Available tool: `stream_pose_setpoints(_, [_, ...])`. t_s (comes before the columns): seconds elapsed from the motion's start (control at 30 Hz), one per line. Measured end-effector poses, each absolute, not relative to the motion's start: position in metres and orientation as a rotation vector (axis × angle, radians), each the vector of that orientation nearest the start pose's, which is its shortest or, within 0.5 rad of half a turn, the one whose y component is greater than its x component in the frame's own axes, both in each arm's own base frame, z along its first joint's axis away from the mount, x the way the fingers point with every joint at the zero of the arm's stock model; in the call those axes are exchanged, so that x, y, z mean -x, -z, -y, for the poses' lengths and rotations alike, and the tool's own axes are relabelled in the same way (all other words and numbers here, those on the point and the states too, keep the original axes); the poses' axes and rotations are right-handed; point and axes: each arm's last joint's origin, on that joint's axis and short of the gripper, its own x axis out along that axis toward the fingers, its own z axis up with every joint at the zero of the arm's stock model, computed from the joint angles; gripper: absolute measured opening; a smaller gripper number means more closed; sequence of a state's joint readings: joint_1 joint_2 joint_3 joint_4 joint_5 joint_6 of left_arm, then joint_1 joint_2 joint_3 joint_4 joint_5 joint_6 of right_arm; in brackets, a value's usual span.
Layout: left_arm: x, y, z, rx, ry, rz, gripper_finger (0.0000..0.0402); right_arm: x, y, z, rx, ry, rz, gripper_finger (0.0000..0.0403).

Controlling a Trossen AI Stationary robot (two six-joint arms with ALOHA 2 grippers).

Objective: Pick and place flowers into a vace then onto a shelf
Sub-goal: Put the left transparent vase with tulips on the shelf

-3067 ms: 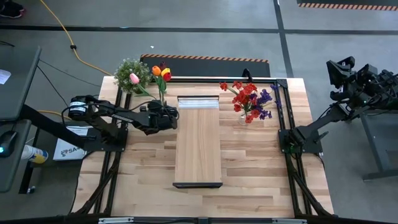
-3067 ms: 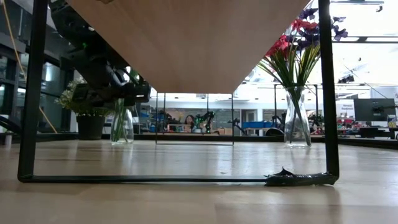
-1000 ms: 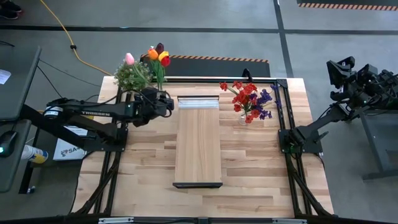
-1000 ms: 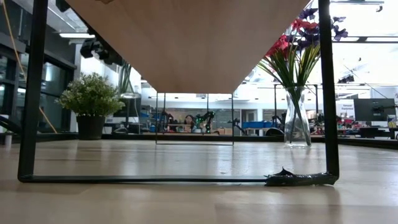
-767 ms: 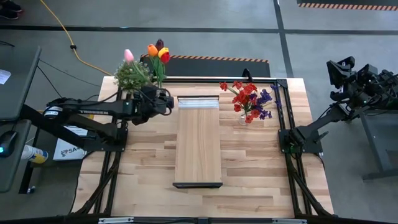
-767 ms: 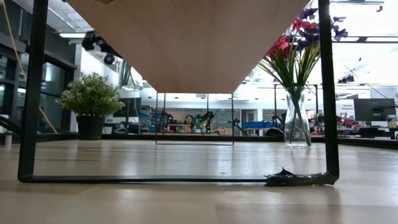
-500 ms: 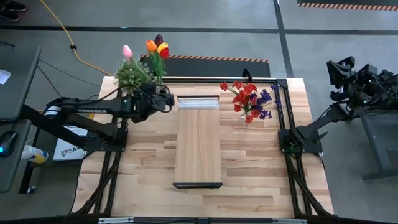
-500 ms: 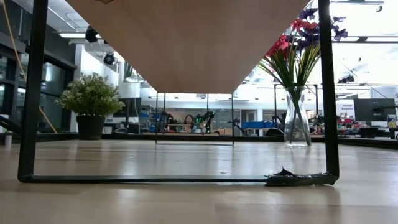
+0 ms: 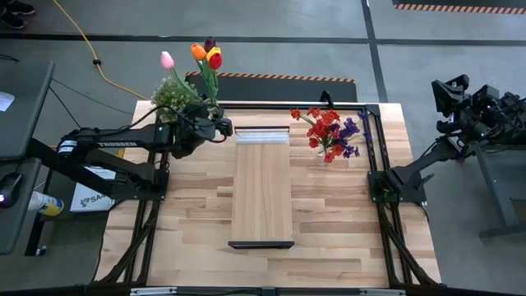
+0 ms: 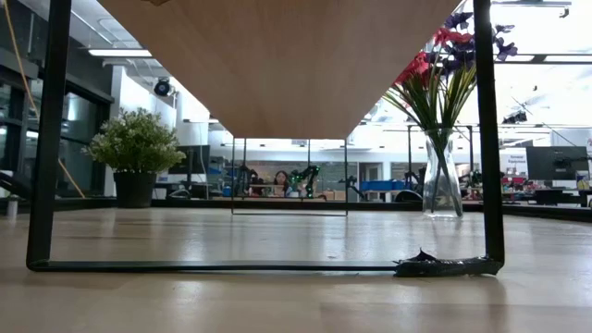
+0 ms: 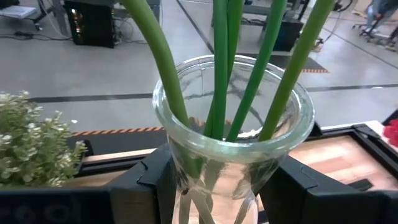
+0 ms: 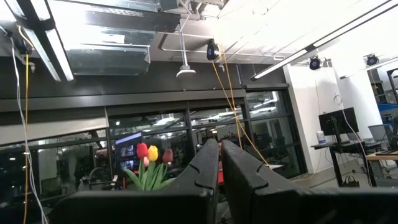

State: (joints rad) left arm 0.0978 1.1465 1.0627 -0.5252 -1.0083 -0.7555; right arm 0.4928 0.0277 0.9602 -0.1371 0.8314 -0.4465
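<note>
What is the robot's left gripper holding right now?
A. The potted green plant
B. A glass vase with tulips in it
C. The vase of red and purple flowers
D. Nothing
B: the left gripper clamps a glass vase from both sides, with green tulip stems standing in it.

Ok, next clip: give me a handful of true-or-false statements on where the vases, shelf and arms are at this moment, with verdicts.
1. The left pincer grips a glass vase holding tulips. True.
2. That vase stands on the shelf. False: it is held up near the table's far left corner, beside the shelf, close to the potted plant.
3. The vase of red and purple flowers stands on the table right of the shelf. True.
4. The right pincer is open. False: its fingers are closed together, holding nothing.
5. The right arm reaches over the shelf. False: it is parked off the table's right side.
</note>
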Motion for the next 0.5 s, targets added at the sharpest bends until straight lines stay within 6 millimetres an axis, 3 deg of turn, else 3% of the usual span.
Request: stream_pose_setpoints(0.5, [-0.2327, -0.3459, -0.0461, 0.455, -1.111, -0.066, 0.0209, 0.0648, -0.4056, 0.0591, -0.063, 0.447, 0.538, 0.0012])
